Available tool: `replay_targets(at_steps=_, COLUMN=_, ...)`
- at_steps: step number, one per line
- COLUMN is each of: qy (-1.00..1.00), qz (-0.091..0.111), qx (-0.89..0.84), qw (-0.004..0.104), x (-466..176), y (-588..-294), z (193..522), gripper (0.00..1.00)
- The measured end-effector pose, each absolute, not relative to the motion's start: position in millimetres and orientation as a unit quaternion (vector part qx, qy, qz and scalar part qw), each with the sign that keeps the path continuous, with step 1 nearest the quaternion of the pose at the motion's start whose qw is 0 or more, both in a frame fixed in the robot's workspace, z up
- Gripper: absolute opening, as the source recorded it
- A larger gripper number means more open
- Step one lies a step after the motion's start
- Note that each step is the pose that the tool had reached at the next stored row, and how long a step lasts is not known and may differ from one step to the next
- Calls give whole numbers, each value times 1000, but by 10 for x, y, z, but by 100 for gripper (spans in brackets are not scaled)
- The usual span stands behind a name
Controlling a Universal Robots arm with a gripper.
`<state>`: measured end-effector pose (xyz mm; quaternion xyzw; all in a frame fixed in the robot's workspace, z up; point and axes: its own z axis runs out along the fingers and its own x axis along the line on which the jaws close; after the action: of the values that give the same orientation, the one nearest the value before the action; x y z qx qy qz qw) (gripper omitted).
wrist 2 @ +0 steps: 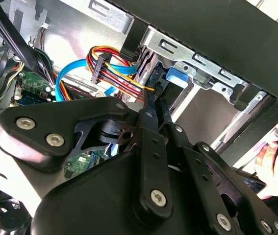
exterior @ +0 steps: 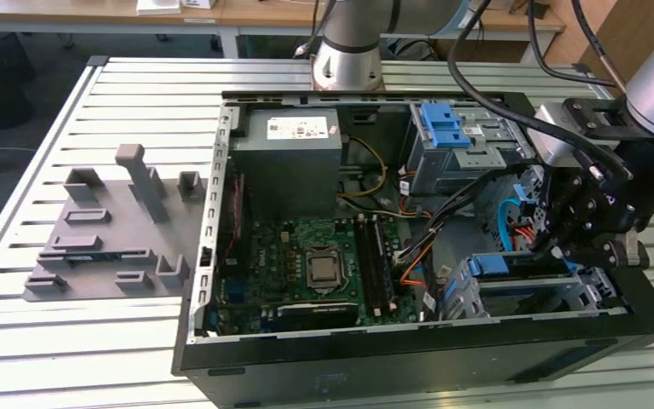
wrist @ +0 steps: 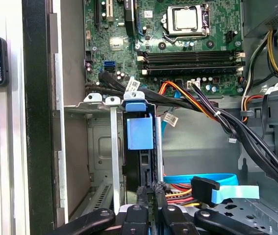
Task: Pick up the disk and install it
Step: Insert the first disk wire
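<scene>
My pincer was clenched; its tip sat hard against the near edge of the disk, and the contact itself was hidden, so I would not claim a grasp.

The disk stood on edge in the drive cage, its blue rail end facing the board; its long axis ran in line with my own approach, so it lay dead ahead of me, at my twelve o'clock, with no sideways offset that I could make out. In the second wrist view my pincer pointed at a different blue tab, at the disk's other end, just beside it.

In the exterior view my pincer hung over the case at about four o'clock from its middle; the cage lay just below, toward six o'clock from me. Orange and blue cables crossed near the slot's mouth; I judged them the thing most likely to snag.

A person's hand rested outside the case wall, well apart from the disk.
</scene>
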<state>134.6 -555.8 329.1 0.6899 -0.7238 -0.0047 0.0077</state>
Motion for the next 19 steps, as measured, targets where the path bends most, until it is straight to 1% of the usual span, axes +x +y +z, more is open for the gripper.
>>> replay_targets(at_steps=4, qy=-724, qz=-5, qx=690, qw=8, x=1346, y=-5558, z=3288, gripper=17)
replay_targets(at_steps=6, qy=-724, qz=-5, qx=690, qw=8, x=1346, y=-5558, z=3286, gripper=19)
replay_targets(at_steps=7, qy=-724, qz=-5, qx=690, qw=8, x=1346, y=-5558, z=3286, gripper=25)
replay_targets(at_steps=19, qy=-724, qz=-5, qx=690, qw=8, x=1346, y=-5558, z=3393, gripper=25)
